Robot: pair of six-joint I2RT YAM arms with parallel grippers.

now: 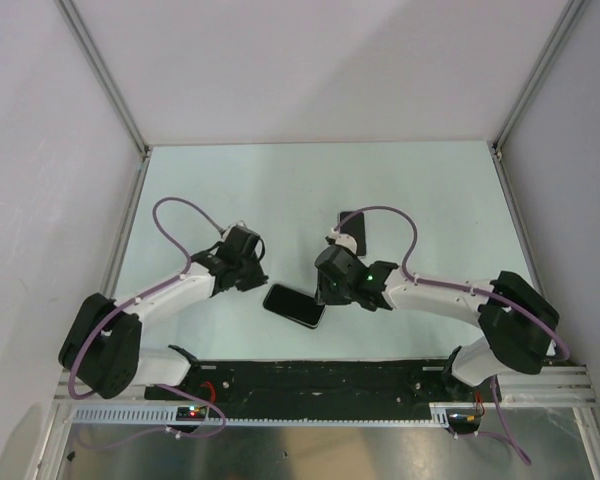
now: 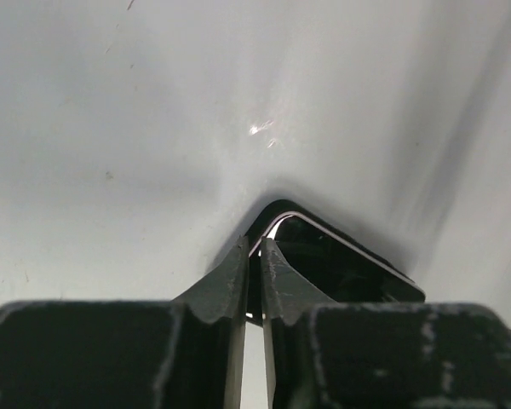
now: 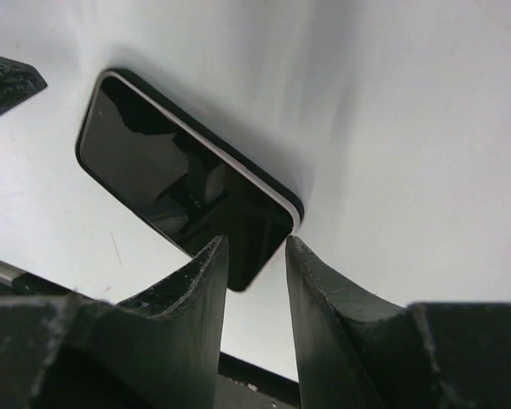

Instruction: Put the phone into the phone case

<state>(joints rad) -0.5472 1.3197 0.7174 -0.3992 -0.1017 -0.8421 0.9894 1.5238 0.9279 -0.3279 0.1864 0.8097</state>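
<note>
The phone (image 1: 294,305) lies flat, screen up, at the table's near middle between my two grippers. A thin silver line edges its dark screen (image 3: 170,179), and a black rim outside that line looks like the phone case around it. My left gripper (image 2: 255,243) is at the phone's left corner (image 2: 277,213) with only a narrow slit between its fingers and nothing held. In the top view it (image 1: 263,284) is at the phone's left end. My right gripper (image 3: 255,243) hangs open over the phone's right corner, its fingers apart on either side (image 1: 325,295).
A dark flat rectangle (image 1: 353,222) lies further back, partly hidden behind my right wrist; what it is I cannot tell. A black rail (image 1: 320,378) runs along the table's near edge. White walls with metal posts (image 1: 143,150) close in the back and sides.
</note>
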